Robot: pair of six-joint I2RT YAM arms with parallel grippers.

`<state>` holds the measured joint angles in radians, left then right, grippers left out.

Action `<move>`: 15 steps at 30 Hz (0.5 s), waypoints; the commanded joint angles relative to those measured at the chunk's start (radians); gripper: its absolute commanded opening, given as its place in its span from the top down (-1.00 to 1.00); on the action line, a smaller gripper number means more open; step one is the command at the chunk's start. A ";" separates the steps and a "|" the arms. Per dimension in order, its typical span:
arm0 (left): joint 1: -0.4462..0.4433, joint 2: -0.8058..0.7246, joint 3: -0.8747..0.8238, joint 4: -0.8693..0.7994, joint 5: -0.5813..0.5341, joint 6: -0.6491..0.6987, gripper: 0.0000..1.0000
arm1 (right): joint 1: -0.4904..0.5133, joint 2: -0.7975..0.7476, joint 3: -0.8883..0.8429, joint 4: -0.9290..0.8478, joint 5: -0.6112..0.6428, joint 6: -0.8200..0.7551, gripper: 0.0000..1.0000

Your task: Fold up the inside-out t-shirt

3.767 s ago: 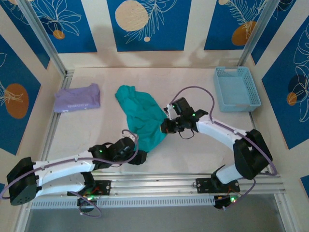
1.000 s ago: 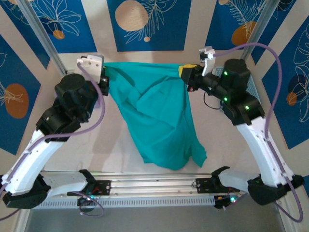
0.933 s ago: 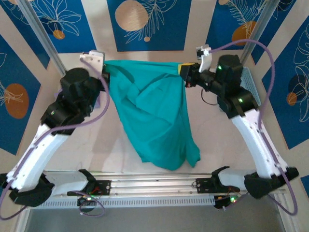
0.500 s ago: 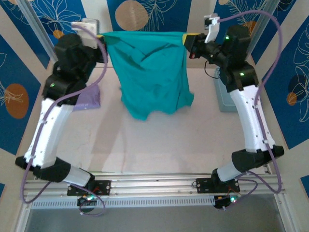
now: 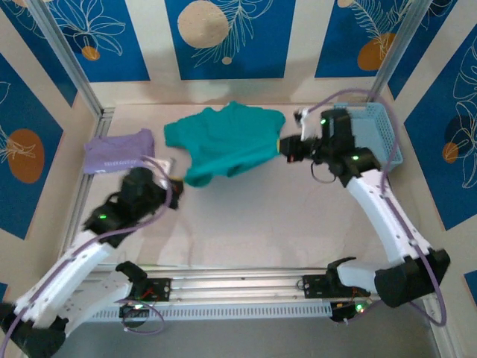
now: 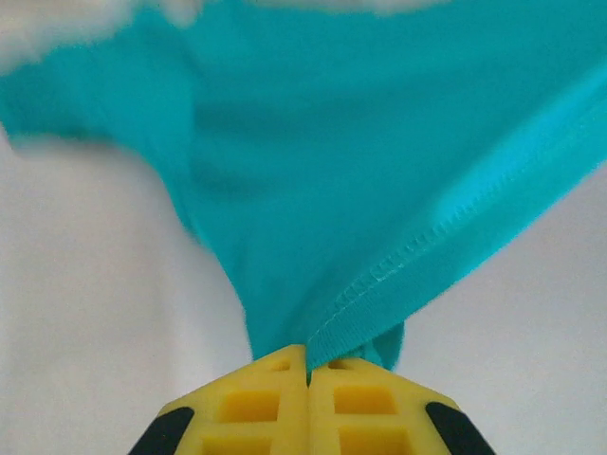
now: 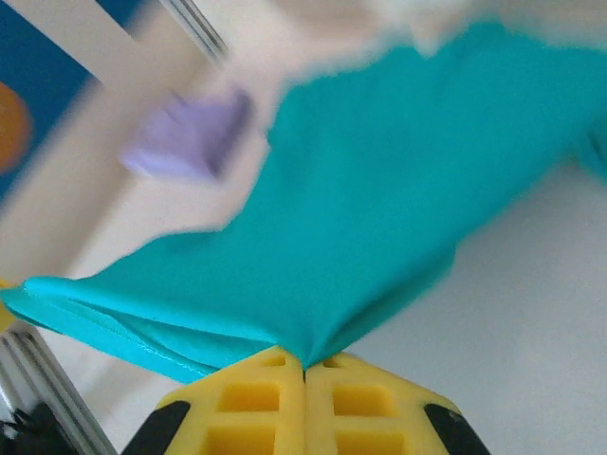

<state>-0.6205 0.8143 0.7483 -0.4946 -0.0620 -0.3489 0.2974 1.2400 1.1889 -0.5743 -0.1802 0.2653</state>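
Your left gripper (image 6: 307, 359) and right gripper (image 7: 303, 363) each pinch the teal t-shirt (image 5: 223, 138), stretched over the pale table (image 5: 291, 224); blue floral wall panels (image 5: 223, 45) behind.

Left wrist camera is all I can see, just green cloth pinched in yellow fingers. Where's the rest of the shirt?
Observer: The t-shirt is stretched across the far middle of the table, and the left hand is shut on its near-left corner.
Operator: Is the other hand helping?
Observer: Yes, the right hand is shut on the shirt's right edge.
Operator: Is anything else up there?
Observer: A folded lavender shirt sits to the left of the green one.
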 commanded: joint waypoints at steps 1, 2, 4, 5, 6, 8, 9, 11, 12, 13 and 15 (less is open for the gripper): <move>-0.086 0.024 -0.153 0.027 -0.017 -0.184 1.00 | 0.028 0.062 -0.115 -0.046 0.124 0.031 0.94; -0.098 0.058 -0.180 0.050 -0.019 -0.202 1.00 | 0.040 0.095 -0.134 -0.033 0.143 0.036 0.93; -0.111 0.135 -0.202 0.077 -0.043 -0.207 1.00 | 0.048 0.164 -0.149 -0.014 0.168 0.041 0.89; -0.115 0.171 -0.207 0.085 -0.063 -0.206 1.00 | 0.053 0.194 -0.145 -0.012 0.181 0.040 0.87; -0.118 0.201 -0.206 0.091 -0.077 -0.197 0.97 | 0.055 0.224 -0.139 -0.012 0.201 0.039 0.82; -0.123 0.244 -0.203 0.096 -0.084 -0.180 0.76 | 0.063 0.259 -0.127 -0.015 0.244 0.037 0.68; -0.126 0.246 -0.201 0.092 -0.084 -0.174 0.46 | 0.065 0.263 -0.125 -0.020 0.260 0.040 0.62; -0.134 0.228 -0.200 0.081 -0.081 -0.164 0.10 | 0.067 0.250 -0.134 -0.021 0.294 0.041 0.46; -0.141 0.204 -0.199 0.067 -0.085 -0.163 -0.01 | 0.066 0.234 -0.144 -0.020 0.310 0.040 0.37; -0.148 0.181 -0.196 0.055 -0.092 -0.159 -0.10 | 0.065 0.222 -0.151 -0.019 0.321 0.042 0.30; -0.178 0.137 -0.190 0.049 -0.111 -0.133 -0.30 | 0.066 0.190 -0.169 -0.013 0.319 0.042 0.20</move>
<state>-0.7620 1.0138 0.5407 -0.4343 -0.1318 -0.5060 0.3588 1.4891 1.0309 -0.5961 0.0895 0.3058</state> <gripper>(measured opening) 0.607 0.384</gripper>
